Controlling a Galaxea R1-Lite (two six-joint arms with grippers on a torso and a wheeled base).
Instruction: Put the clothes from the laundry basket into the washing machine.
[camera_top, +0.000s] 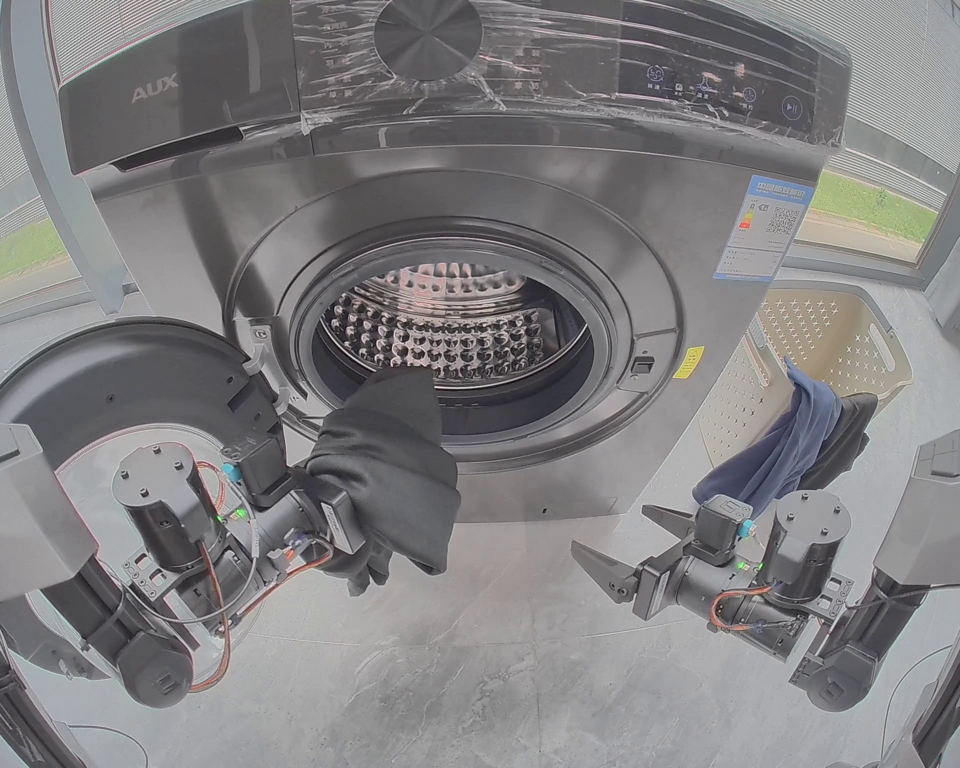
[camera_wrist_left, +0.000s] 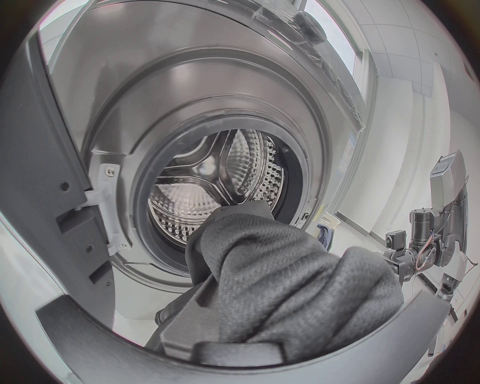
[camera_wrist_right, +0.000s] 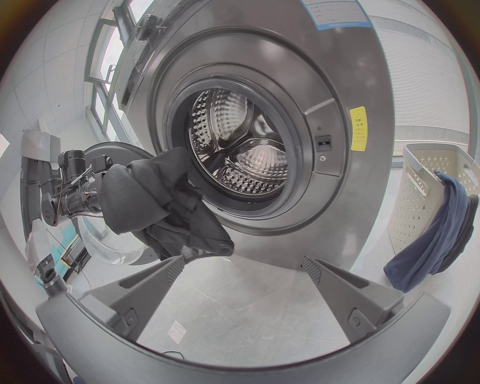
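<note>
My left claw (camera_top: 365, 560) is clamped on a black garment (camera_top: 395, 470), held just before the washing machine (camera_top: 650, 230) drum mouth. My right claw (camera_top: 612, 535) hangs apart and empty, low before the machine. The laundry basket (camera_top: 850, 340) beside the machine carries a blue garment (camera_top: 780, 450) over its rim.

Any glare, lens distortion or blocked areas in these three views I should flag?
Head view: film over the control panel throws wrinkled glare; the drum is unevenly lit, bright above and dark at the lower edge of its opening. Left wrist view: strong fisheye bending, dark corners; the black garment in the left gripper covers part of the drum opening. Right wrist view: same bending, bright highlights inside the drum, the open right gripper in the foreground.
</note>
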